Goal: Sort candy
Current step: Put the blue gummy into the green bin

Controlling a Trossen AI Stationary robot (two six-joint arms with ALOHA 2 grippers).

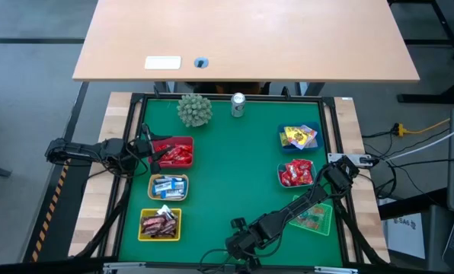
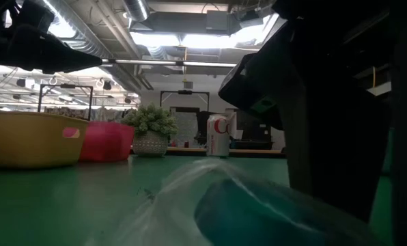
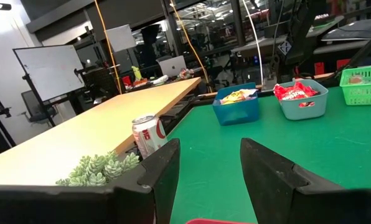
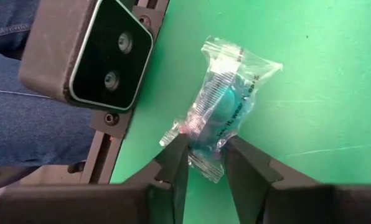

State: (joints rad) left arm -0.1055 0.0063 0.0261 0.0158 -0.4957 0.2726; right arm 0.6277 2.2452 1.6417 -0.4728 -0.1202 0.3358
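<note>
While the high view hides it, the right gripper (image 4: 203, 163) pinches a clear-wrapped blue candy (image 4: 220, 109); left gripper (image 3: 208, 171) spread.
</note>
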